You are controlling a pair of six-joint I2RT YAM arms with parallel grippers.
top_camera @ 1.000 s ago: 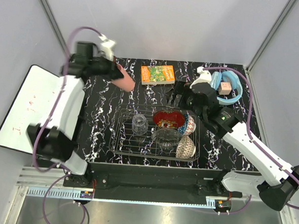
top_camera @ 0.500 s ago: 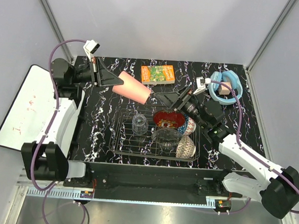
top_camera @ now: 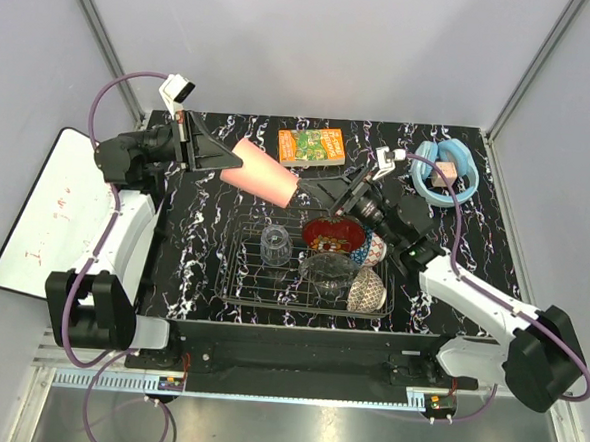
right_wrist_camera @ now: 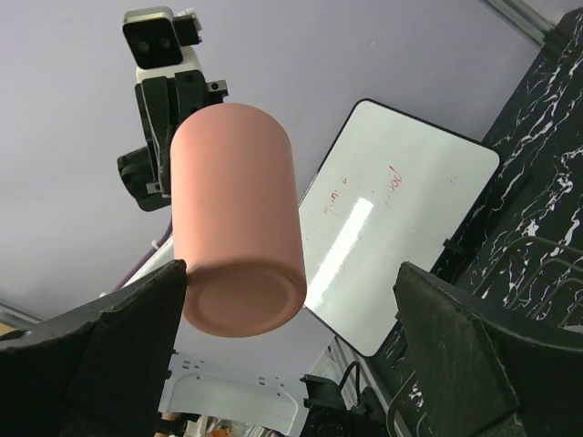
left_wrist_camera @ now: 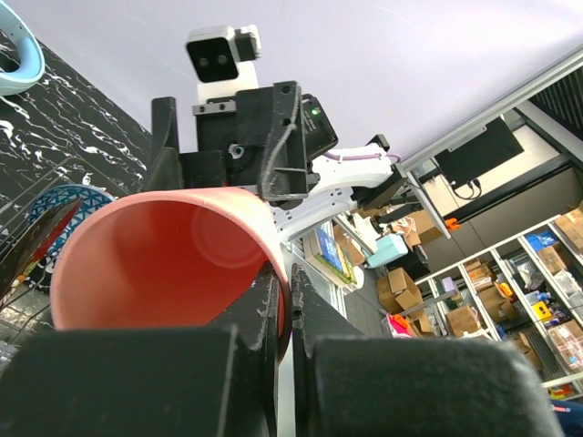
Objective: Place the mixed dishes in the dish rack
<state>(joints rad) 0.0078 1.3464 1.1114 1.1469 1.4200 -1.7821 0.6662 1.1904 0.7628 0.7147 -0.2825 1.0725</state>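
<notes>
The left gripper [top_camera: 226,164], upper left of the top view, is pinching the cup [top_camera: 266,172] by its rim; one finger [left_wrist_camera: 260,314] sits inside the mouth and the other outside. The cup lies sideways in the air above the rack [top_camera: 239,278], base toward the right gripper [top_camera: 322,191]. That gripper is spread wide at centre frame. In its wrist view the cup [right_wrist_camera: 237,218] appears between the fingers [right_wrist_camera: 100,355], seemingly untouched. In the rack sit the tumbler [top_camera: 276,244], red bowl [top_camera: 331,233], blue bowl [top_camera: 374,248], glass bowl [top_camera: 327,271] and beige bowl [top_camera: 368,291].
</notes>
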